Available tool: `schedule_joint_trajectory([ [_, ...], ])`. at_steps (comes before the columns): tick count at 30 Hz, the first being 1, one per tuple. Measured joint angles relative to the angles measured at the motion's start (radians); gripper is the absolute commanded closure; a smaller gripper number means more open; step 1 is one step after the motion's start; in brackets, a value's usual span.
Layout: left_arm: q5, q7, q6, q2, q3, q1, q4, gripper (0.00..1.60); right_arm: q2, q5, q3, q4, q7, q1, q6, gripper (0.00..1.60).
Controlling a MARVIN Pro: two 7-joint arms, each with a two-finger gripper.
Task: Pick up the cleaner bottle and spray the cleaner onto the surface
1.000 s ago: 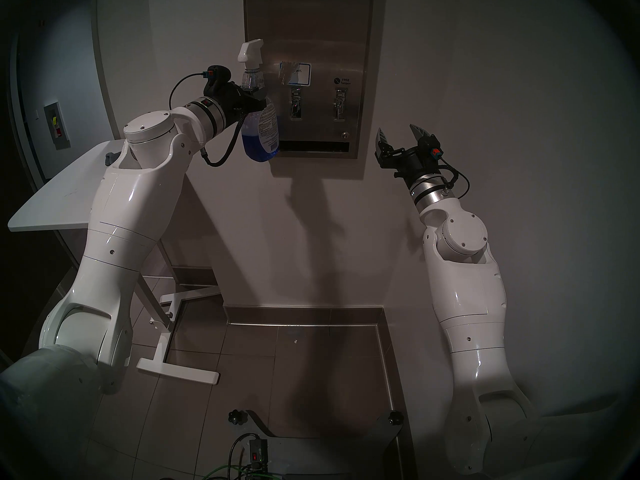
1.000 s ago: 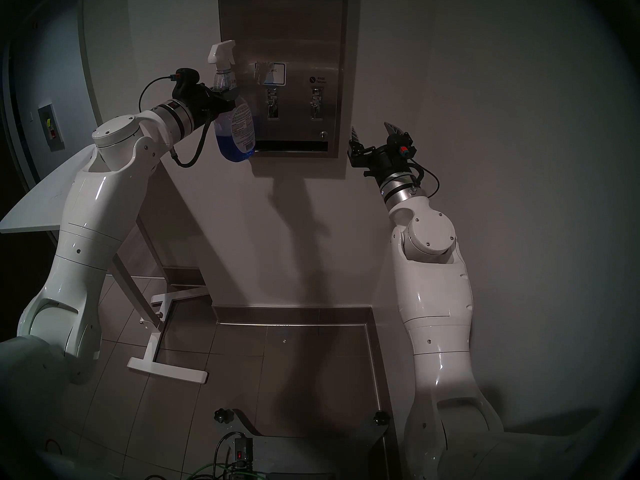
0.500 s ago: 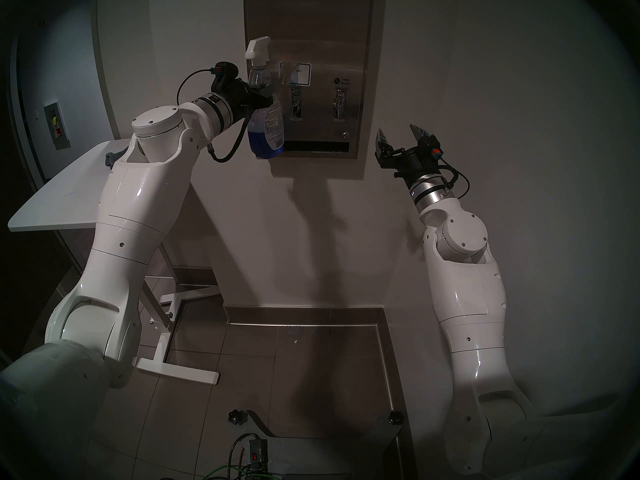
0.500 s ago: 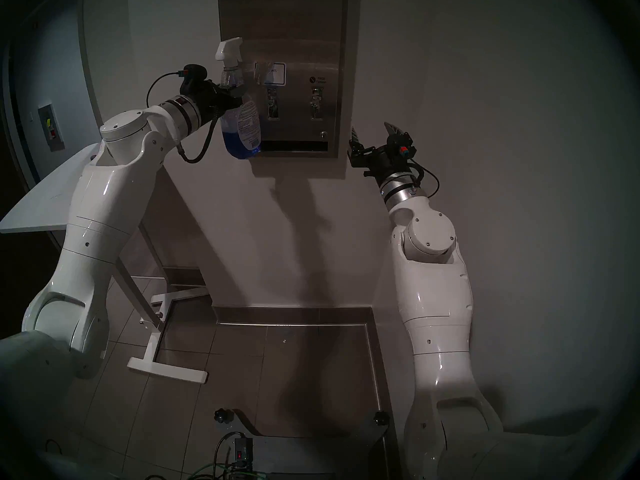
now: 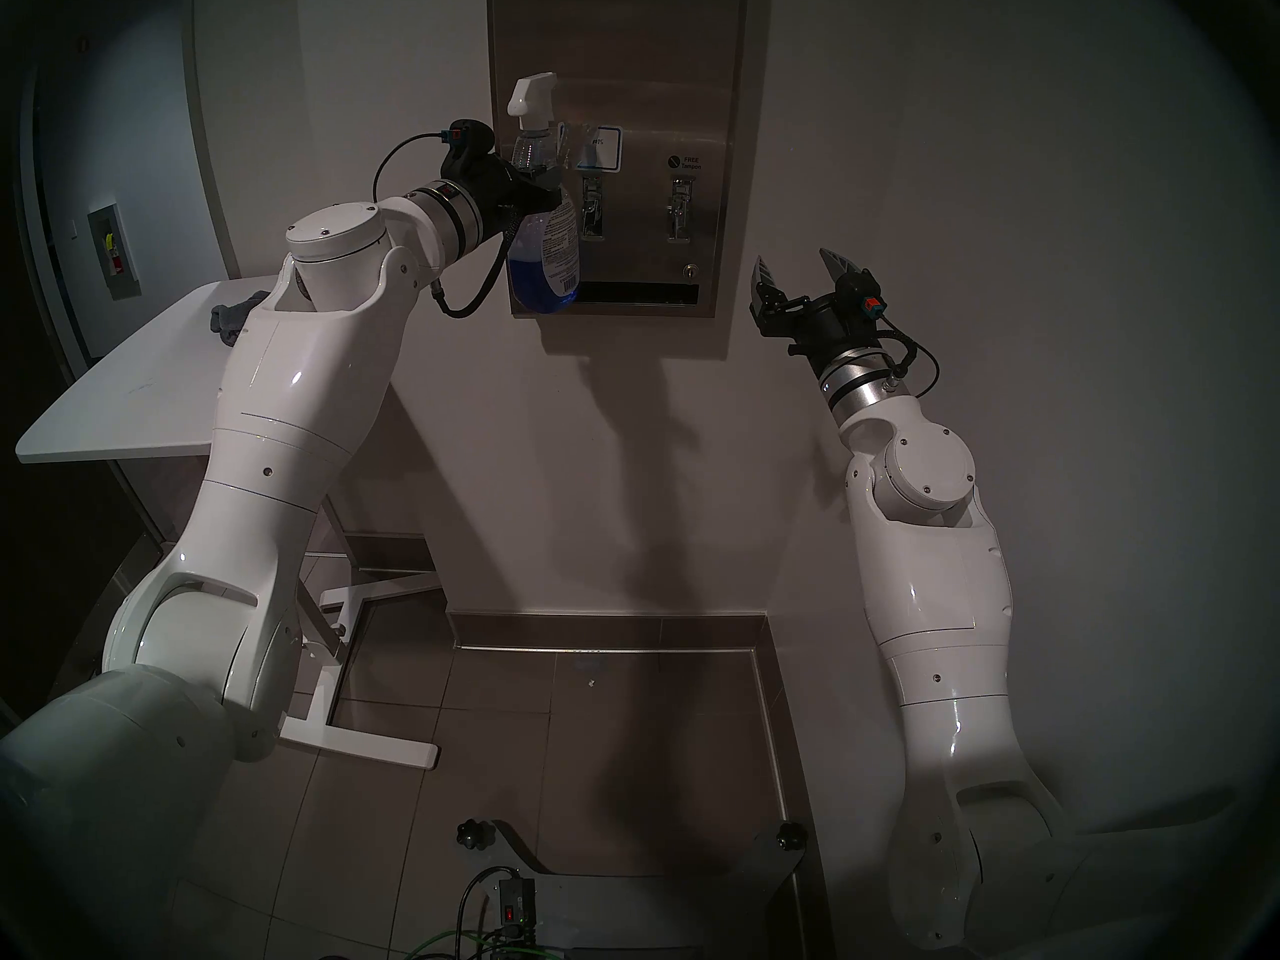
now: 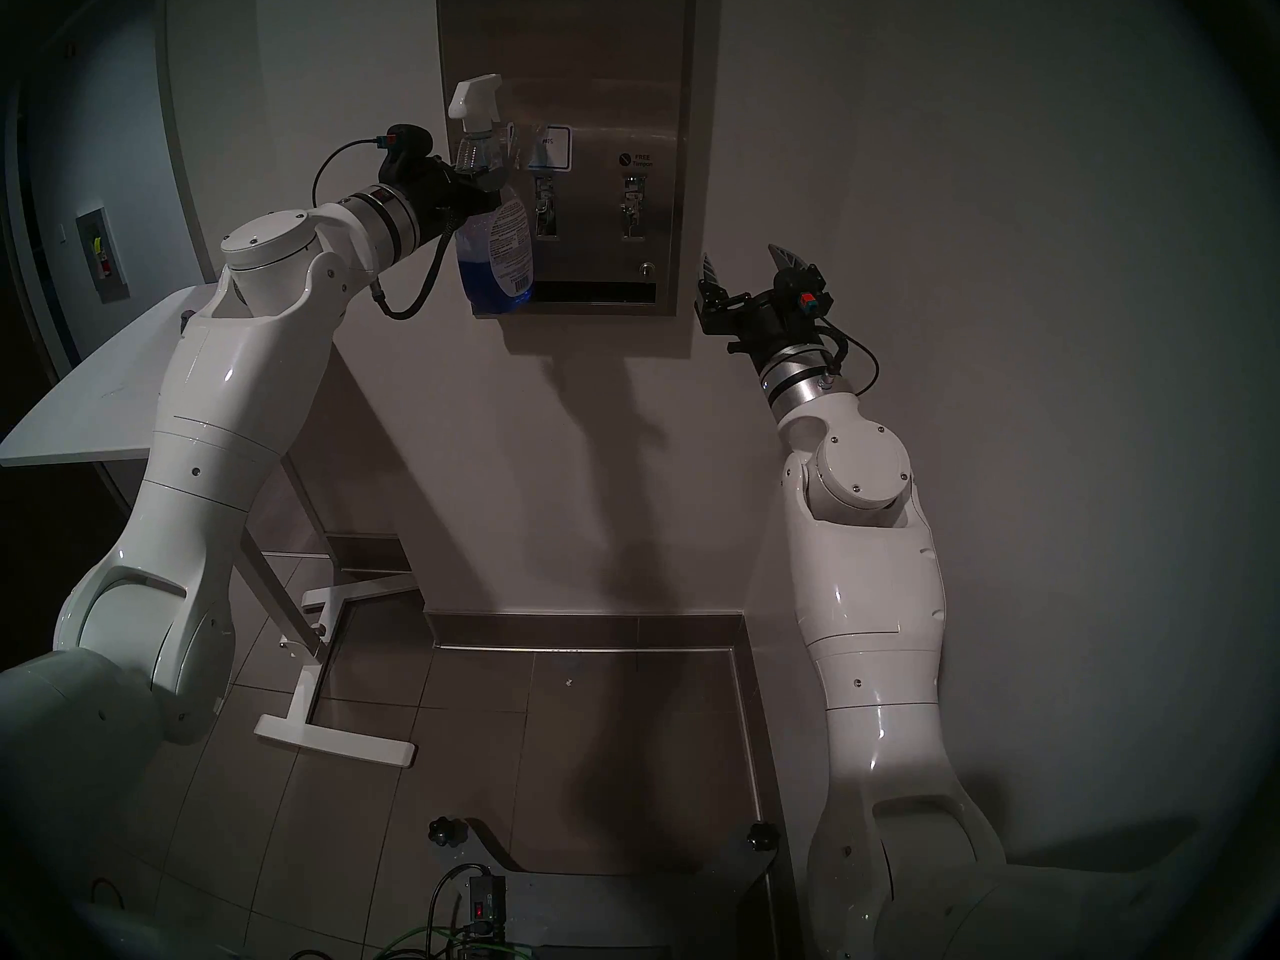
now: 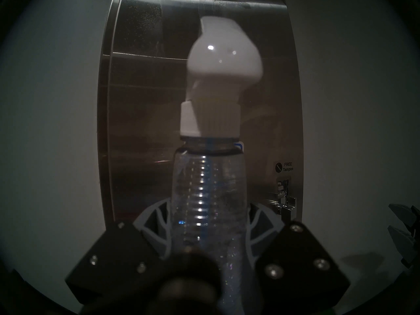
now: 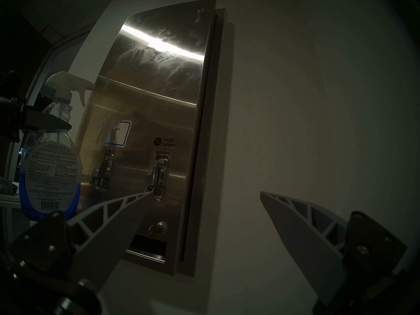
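The left pincer (image 5: 547, 188) is clamped on the ribbed neck of the clear plastic spray bottle of blue liquid (image 5: 544, 259), held upright before the left edge of the tall brushed stainless-steel wall dispenser (image 5: 644, 51) (nozzle toward the steel). The right pincer (image 5: 796, 273) gapes wide and empty, with bare white wall (image 5: 970, 176) around it. A white bench (image 5: 118, 397) stands at far left.

The bottle (image 5: 544, 245) hangs upright in the left gripper (image 5: 547, 191), before the dispenser's (image 5: 651, 58) left edge — nozzle (image 5: 530, 94) on top. The right gripper (image 5: 796, 273) sits right of the dispenser, below its levers (image 5: 681, 207). A table (image 5: 131, 390) stands far left — a cloth (image 5: 232, 314) on it.
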Motion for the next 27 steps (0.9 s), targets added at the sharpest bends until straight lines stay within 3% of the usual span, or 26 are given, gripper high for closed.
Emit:
schedule_joint_trajectory([
  [27,0.036,0.069,0.002,-0.067,-0.004,-0.050,0.072,1.60,-0.004,-0.004,0.004,0.000,0.003,0.000,0.000,0.00],
])
